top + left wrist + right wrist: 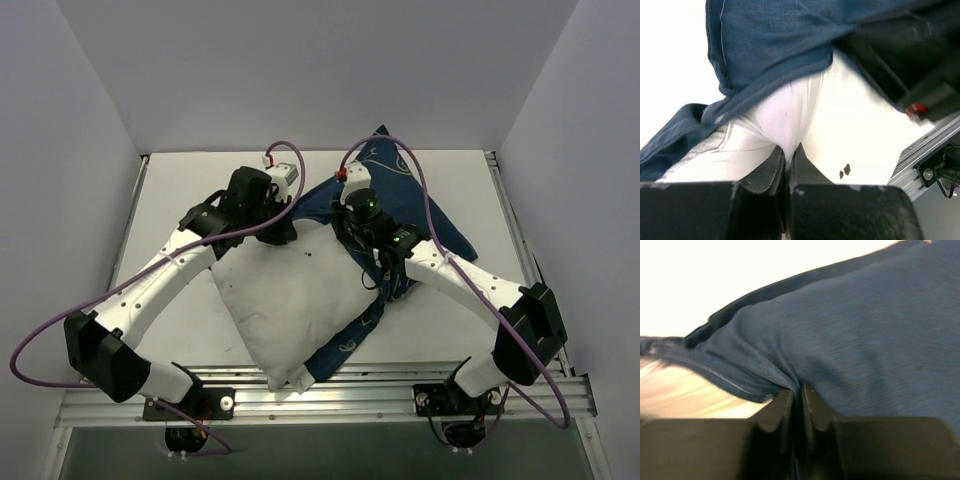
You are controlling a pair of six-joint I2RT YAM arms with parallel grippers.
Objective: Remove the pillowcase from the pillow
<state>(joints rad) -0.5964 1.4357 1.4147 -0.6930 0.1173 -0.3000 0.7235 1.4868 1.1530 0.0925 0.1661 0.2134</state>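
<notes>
The white pillow [290,300] lies diagonally mid-table, mostly bare. The navy pillowcase [420,205] is bunched behind and to its right, with a strip under the pillow's right edge [350,335]. My left gripper [281,226] is at the pillow's far corner, shut on a pinch of white pillow fabric [790,120], with the navy cover [770,45] hanging just above it. My right gripper [352,232] is at the pillow's far right edge, shut on a fold of the navy pillowcase [850,340]; a bit of white pillow [675,390] shows to its left.
The white table [180,190] is walled at the back and both sides. An aluminium rail [400,385] runs along the near edge, seen also in the left wrist view [930,150]. Purple cables [410,165] loop above both wrists.
</notes>
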